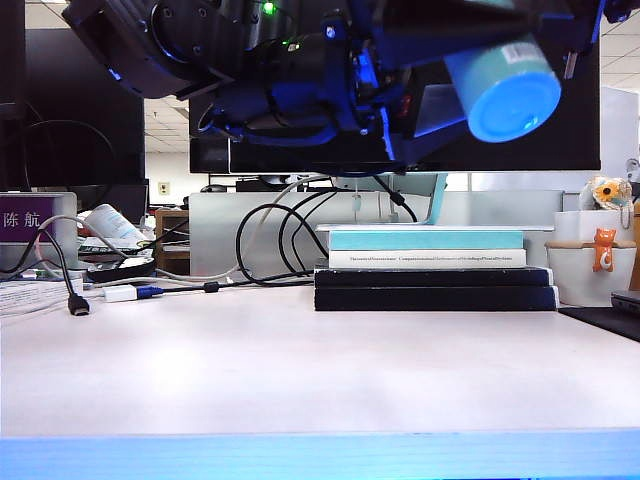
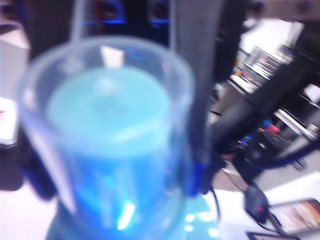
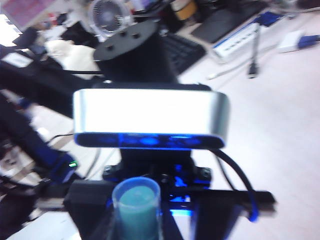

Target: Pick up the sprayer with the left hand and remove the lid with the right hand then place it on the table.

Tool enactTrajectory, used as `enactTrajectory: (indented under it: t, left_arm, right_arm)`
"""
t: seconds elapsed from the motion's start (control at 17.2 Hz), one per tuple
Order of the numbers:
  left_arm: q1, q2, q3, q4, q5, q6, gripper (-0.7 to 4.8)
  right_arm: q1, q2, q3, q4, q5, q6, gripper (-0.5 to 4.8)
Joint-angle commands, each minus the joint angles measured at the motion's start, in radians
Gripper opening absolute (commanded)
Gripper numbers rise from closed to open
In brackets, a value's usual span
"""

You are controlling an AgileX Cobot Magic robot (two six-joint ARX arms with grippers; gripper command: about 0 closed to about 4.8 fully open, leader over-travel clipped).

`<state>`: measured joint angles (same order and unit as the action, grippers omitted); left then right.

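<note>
I see the left hand (image 1: 400,100) pinching the sprayer (image 1: 505,85) aloft; lid (image 3: 136,192) on; right hand's fingers hidden, spread untellable.

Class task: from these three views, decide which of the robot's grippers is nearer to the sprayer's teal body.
Left. The left gripper clamps the sprayer by its body, high above the table. The right gripper is unseen; its camera faces the clear lid.

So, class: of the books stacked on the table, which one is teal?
The top book of the stack: its cover is teal. Under it lies a white book, then two black ones.
</note>
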<state>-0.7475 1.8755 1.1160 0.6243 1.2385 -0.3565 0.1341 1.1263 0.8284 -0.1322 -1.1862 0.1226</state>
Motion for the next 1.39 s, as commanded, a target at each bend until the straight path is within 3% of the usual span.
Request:
enactTrajectory:
  t: [0.06,0.17,0.29,0.41,0.58,0.75,0.93,1.1,1.28,1.39]
  left_arm:
    - [0.003,-0.005,0.004,-0.02,-0.062,0.015,1.46]
    - [0.004,-0.005,0.004,-0.101,-0.106,0.07,1.45]
    - [0.003,-0.005,0.004,-0.204,-0.142,0.149,0.99]
    - [0.003,-0.005,0.004,-0.291,-0.154,0.216,0.91]
    - [0.003,-0.005,0.004,-0.338,-0.066,0.254,0.9]
    - [0.011,-0.005,0.004,-0.338,0.138,0.275,0.89]
    - [0.038,-0.009,0.004,-0.332,0.025,0.296,0.89]
    - [0.164,-0.029,0.003,-0.367,-0.252,0.365,0.88]
    - [0.257,-0.069,0.001,-0.484,-0.435,0.528,0.87]
    - [0.279,-0.103,-0.017,-0.529,-0.508,0.646,0.79]
  right_arm:
    - [0.005,0.0,0.005,0.036,0.122,0.005,-0.05]
    - [0.005,0.0,0.005,0.075,0.202,0.006,-0.05]
    - [0.005,0.0,0.005,0.122,0.248,0.013,-0.05]
    - [0.005,0.0,0.005,0.168,0.277,0.032,-0.05]
    - [0.004,0.0,0.005,0.241,0.32,0.035,-0.05]
    - [0.004,0.001,0.005,0.292,0.32,0.035,-0.05]
    - [-0.002,0.001,0.005,0.296,0.322,0.034,-0.05]
    - [-0.003,0.002,0.005,0.25,0.464,0.034,-0.05]
    - [0.009,0.005,-0.006,0.207,0.569,0.011,-0.05]
    - [0.037,0.016,-0.055,0.218,0.671,-0.01,-0.05]
